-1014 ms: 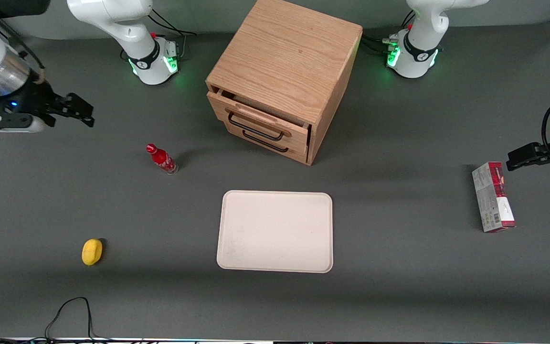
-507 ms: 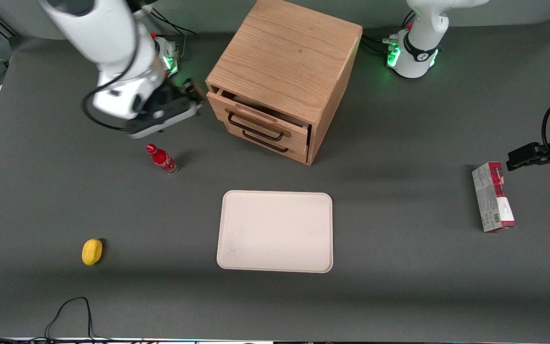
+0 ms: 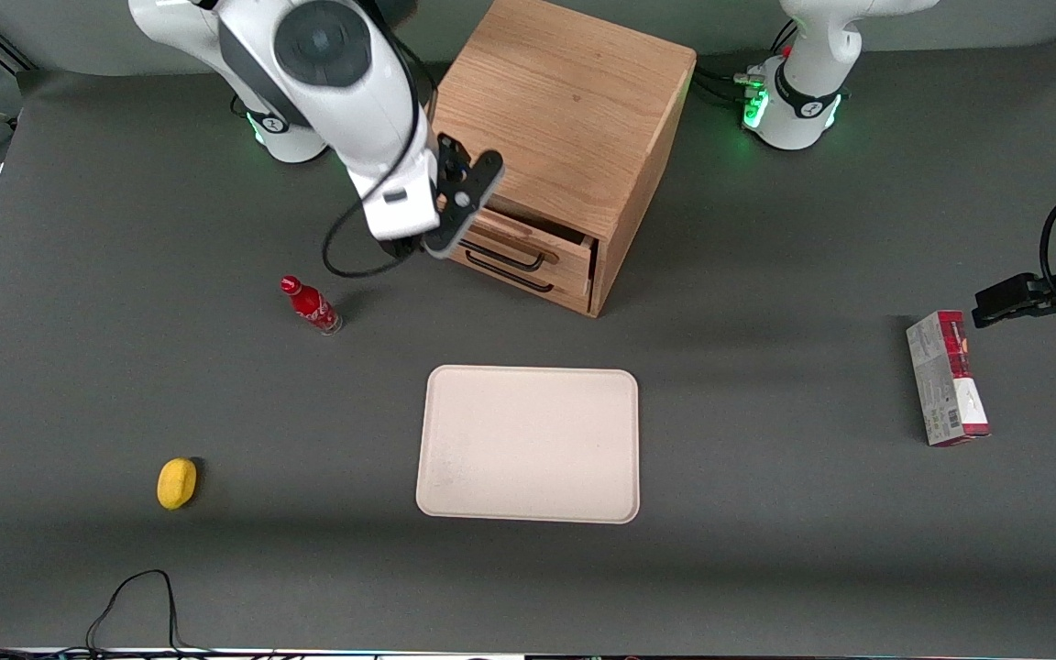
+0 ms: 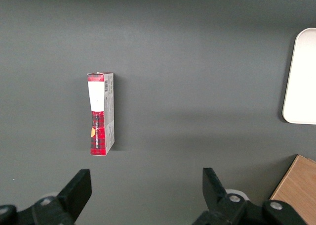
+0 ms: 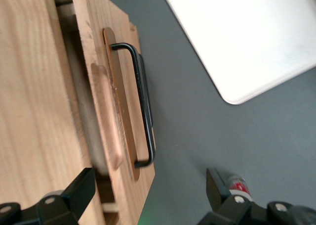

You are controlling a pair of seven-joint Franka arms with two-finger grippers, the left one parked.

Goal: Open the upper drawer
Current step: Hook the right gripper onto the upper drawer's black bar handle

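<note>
The wooden cabinet (image 3: 555, 110) stands at the back middle of the table. Its upper drawer (image 3: 557, 249) sits a narrow gap out from the cabinet's face, a black wire handle (image 3: 510, 259) on its front. My right gripper (image 3: 459, 206) hangs above the drawer front's corner at the working arm's end and hides that part of it. In the right wrist view the gripper (image 5: 148, 190) is open, fingers (image 5: 81, 188) wide apart and holding nothing. The drawer's corner lies between them, and the black handle (image 5: 142, 96) is apart from both fingers.
A red bottle (image 3: 311, 305) stands on the table near the gripper, nearer the front camera than the cabinet. A cream tray (image 3: 528, 445) lies in front of the drawers. A yellow object (image 3: 177, 482) sits toward the working arm's end, a red-and-grey box (image 3: 946, 376) toward the parked arm's.
The right arm swung in from the working arm's end of the table to the cabinet's drawer front. The drawer's gap looks the same.
</note>
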